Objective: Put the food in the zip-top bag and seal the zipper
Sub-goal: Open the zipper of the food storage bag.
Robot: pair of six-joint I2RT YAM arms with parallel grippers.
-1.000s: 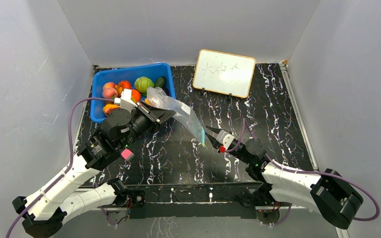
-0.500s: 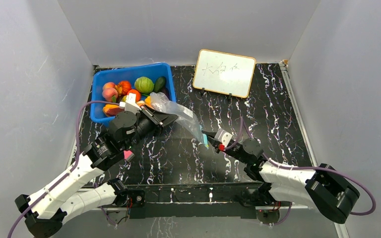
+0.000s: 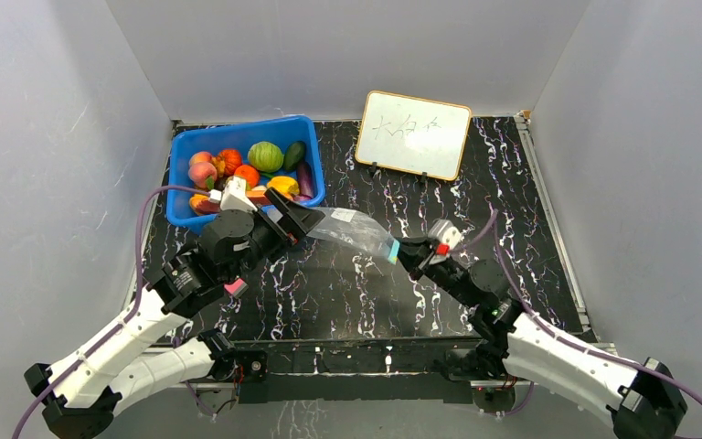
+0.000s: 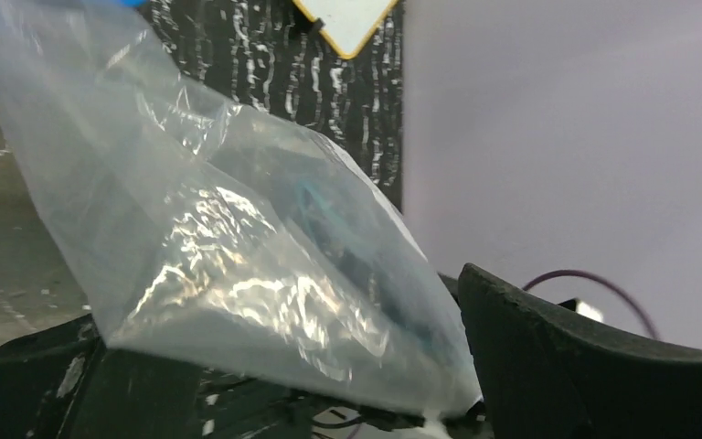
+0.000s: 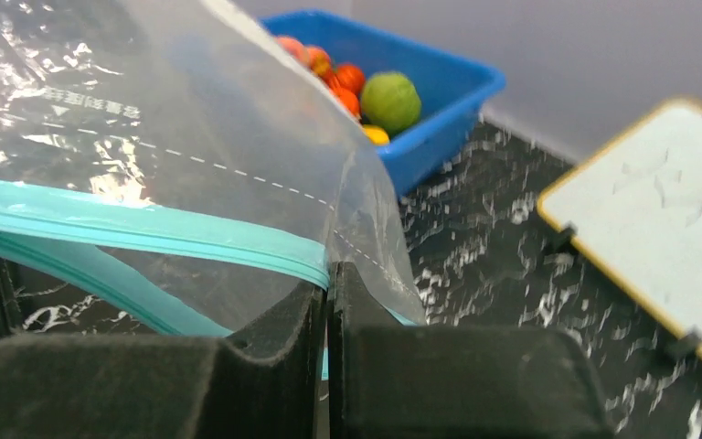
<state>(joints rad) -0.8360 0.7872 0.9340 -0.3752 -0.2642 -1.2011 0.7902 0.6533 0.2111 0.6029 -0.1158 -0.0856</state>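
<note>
Hard to see, left to right:
- blue bin (image 3: 180, 183) at back-left: near edge partly covered by the left claw (image 3: 311, 222). The food (image 3: 247, 174) is piled, so the lower pieces are buried.
- pink cube (image 3: 233, 287) on the worktop (image 3: 347, 293): half hidden by the left arm (image 3: 146, 320).
- left wrist cam: only one finger (image 4: 585, 366) reads clearly. The other side is a dark blur bottom-left.
- right wrist cam: the bag fills the left half and the worktop behind it is washed out.

Zip-top bag (image 3: 352, 230): clear and crinkly, strung between the two claws mid-worktop, just right of the bin. Can't tell if it clears the surface. Zipper (image 5: 146, 229) is a blue-teal strip, and its two tracks split apart left of the pinch. All food sits in the bin, green round fruit (image 3: 264, 155) on top.

Left claw: jaws spread wide. The bag's far end lies between them, with no pinch that I can see.
Right claw (image 3: 404, 253): jaws fully together, clamped on the bag at the zipper.

Per view:
- top cam only: layout, whiteboard (image 3: 413, 134) propped at back-right.
- right wrist only: the pinch itself, a dashed line and small print above the strip.
- left wrist only: the gap between the left jaws.
</note>
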